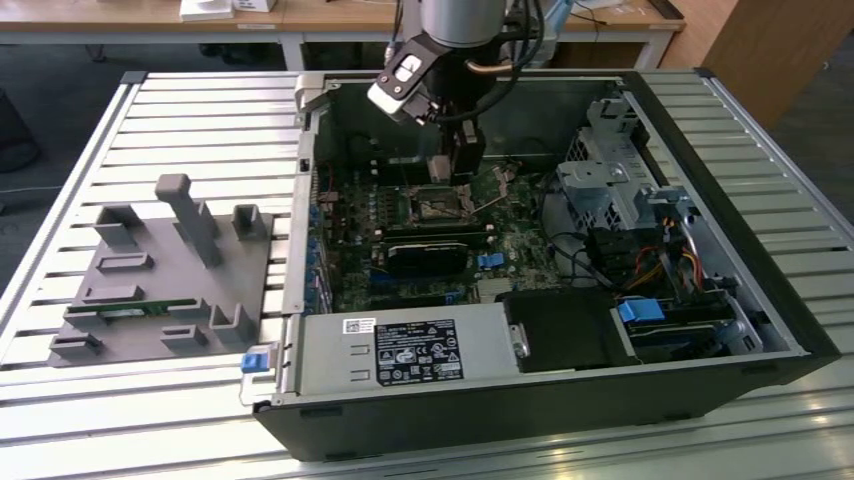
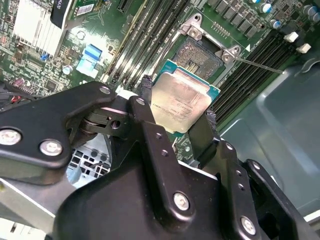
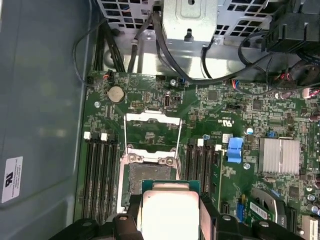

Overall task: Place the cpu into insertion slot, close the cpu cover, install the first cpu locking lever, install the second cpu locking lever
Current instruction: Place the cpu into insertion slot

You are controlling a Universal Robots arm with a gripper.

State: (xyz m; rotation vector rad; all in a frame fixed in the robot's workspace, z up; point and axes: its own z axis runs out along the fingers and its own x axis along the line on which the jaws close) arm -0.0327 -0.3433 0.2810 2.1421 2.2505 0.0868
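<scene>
The cpu [image 2: 180,102], a flat square chip with a pale metal top on a green edge, is pinched by its two sides between my black fingers [image 2: 145,95]. My gripper [image 2: 177,107] is shut on it and hovers just above and slightly off the insertion slot [image 2: 200,52], whose dark square centre is bare. In the first wrist view the cpu [image 3: 170,210] partly overlaps the insertion slot [image 3: 150,175]. The cpu cover [image 3: 150,117] is swung open beyond the slot, with thin lever rods [image 3: 178,135] along its sides. In the exterior view my gripper [image 1: 463,165] hangs inside the case over the insertion slot [image 1: 434,208].
The open computer case [image 1: 747,200] lies on a slatted table. Memory slots [image 3: 100,175] flank the socket. Cables [image 3: 165,45] and a drive cage [image 1: 607,190] stand close by. A ribbed heatsink [image 3: 280,155] and a power supply [image 1: 400,350] sit further off. A grey fixture plate [image 1: 160,270] lies outside.
</scene>
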